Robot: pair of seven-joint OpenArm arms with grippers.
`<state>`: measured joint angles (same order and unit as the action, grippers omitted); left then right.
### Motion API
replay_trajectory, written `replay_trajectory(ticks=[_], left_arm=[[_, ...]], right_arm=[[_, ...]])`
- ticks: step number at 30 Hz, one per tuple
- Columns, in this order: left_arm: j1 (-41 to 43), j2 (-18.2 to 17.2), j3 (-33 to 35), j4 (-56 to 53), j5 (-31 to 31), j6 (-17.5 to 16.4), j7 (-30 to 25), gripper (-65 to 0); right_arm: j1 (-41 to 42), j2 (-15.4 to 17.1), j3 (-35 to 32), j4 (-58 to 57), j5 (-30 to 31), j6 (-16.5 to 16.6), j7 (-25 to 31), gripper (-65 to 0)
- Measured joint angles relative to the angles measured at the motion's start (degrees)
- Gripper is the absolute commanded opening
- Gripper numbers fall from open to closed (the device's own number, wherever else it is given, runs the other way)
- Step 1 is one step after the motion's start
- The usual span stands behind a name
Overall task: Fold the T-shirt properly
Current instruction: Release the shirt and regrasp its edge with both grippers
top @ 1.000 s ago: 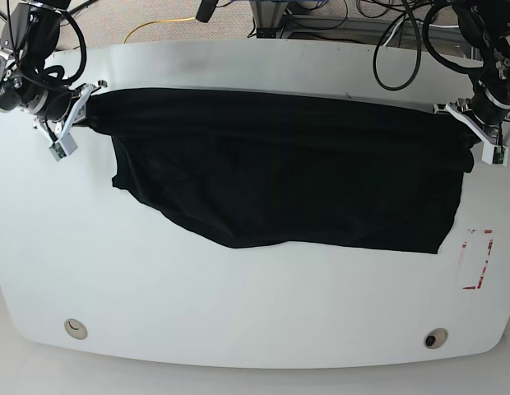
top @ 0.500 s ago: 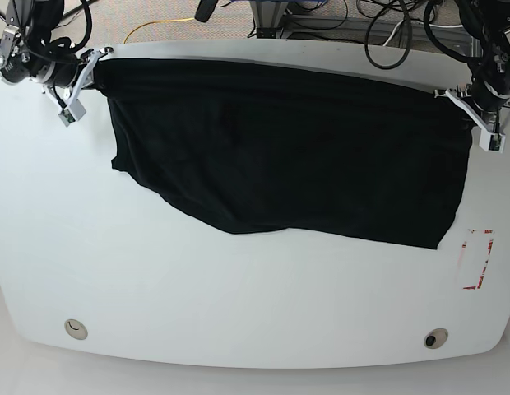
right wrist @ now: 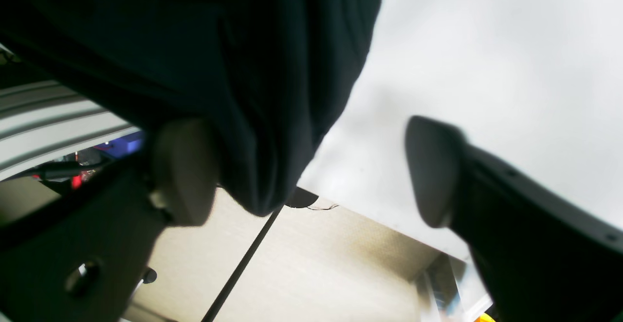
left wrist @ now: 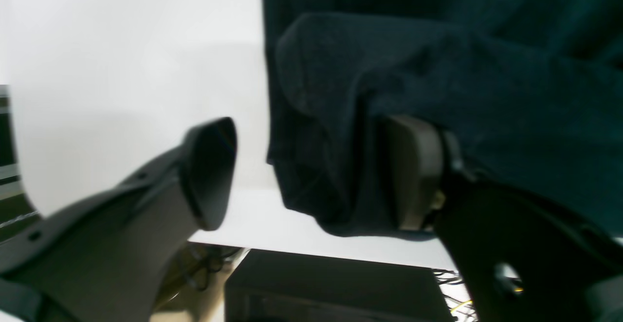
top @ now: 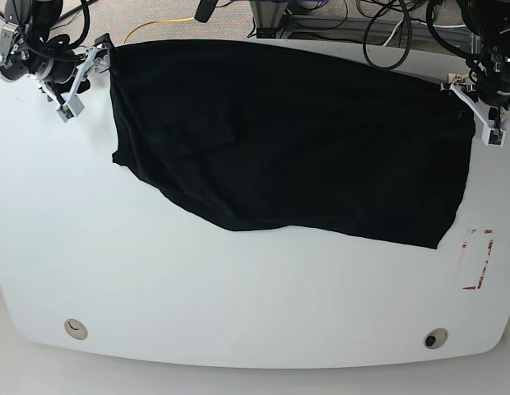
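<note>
The black T-shirt [top: 280,140] lies spread across the far half of the white table [top: 156,280], its near edge slanting and wrinkled. My right gripper [top: 85,72] is at the shirt's far left corner and my left gripper [top: 473,107] at its far right corner. In the left wrist view my left gripper [left wrist: 311,171] is open, and a bunched cloth corner [left wrist: 331,117] rests against one pad [left wrist: 409,171]. The right wrist view shows my right gripper [right wrist: 306,171] open too, with a fold of the shirt [right wrist: 263,117] hanging beside one pad [right wrist: 180,166], not pinched.
A broken outline of red marks [top: 477,259] is on the table top near the table's right edge. Two round holes [top: 74,329] [top: 436,337] sit near the front edge. Cables and a yellow cord [top: 160,29] run behind the far edge. A dark box [left wrist: 331,288] shows below the table edge.
Both grippers carried the shirt's far edge toward the back of the table, stretching it flatter. Both were shut on the corners before and now stand open.
</note>
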<state>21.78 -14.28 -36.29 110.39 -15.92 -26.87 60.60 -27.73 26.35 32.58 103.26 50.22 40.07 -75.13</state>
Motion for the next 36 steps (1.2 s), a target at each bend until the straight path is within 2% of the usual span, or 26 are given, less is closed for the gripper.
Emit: replay_trajectory(ticks=[3,8,10,13,15,18,21,24,27,30,32,34,36], left_arm=[[0.1,-1.7,1.9,0.0,-0.3,0.0,0.0,-19.9],[0.1,-4.6,2.1,0.0,-5.0,0.0,0.1,-20.1],[0.2,-5.9,1.4,0.0,-7.1,-0.1,1.7,-20.3],[-0.3,-7.0,-4.7,0.1,-12.5,-0.3,3.1,-20.3],[-0.4,-7.5,-8.6,0.2,-14.4,-1.9,3.0,-20.4],[-1.9,-7.7,-9.0,0.3,-16.0,-3.5,3.3,-20.4],[-4.1,-7.0,-5.2,0.3,-15.8,-3.9,3.0,-20.6],[-4.0,-5.0,-2.0,0.4,-10.3,-4.1,2.5,-20.6],[-3.4,-2.5,-0.2,0.3,-4.6,-4.3,3.4,-20.6],[-3.8,-1.3,0.8,0.2,-1.6,-4.5,2.8,-20.6],[-4.0,-1.0,1.9,0.1,0.9,-4.5,2.5,-20.6],[-3.8,-0.8,3.6,0.1,3.7,-4.5,1.4,-20.6],[-3.7,-0.4,5.6,-0.3,5.0,-4.5,0.3,-20.6]], right_arm=[[-0.1,0.0,0.1,2.6,-0.5,-0.1,-0.1,-4.1],[0.2,0.0,0.1,8.1,0.1,-0.2,0.2,-4.4],[0.1,-0.1,0.9,8.2,0.7,-0.1,0.3,-4.4],[0.0,-0.7,6.2,8.0,0.2,-0.1,-0.1,-4.4],[0.4,-1.9,8.9,7.9,-0.6,-0.1,-0.2,-4.6],[3.5,-4.4,9.0,7.7,-0.8,-0.2,-0.9,-4.9],[6.8,-6.9,8.7,7.8,0.4,-0.1,-0.1,-13.0],[8.0,-9.6,8.8,7.8,0.0,-0.1,-0.6,-26.6],[8.8,-11.4,5.7,7.6,-1.6,-0.2,-2.0,-41.1],[9.6,-12.9,2.6,7.6,-0.1,-0.2,-1.1,-51.0],[10.3,-13.7,1.8,7.6,-0.2,-0.2,-0.7,-53.4],[10.8,-14.7,1.4,6.6,-1.7,-0.2,-0.7,-53.1],[12.0,-16.0,0.7,4.7,-5.5,-0.2,-1.2,-53.1]])
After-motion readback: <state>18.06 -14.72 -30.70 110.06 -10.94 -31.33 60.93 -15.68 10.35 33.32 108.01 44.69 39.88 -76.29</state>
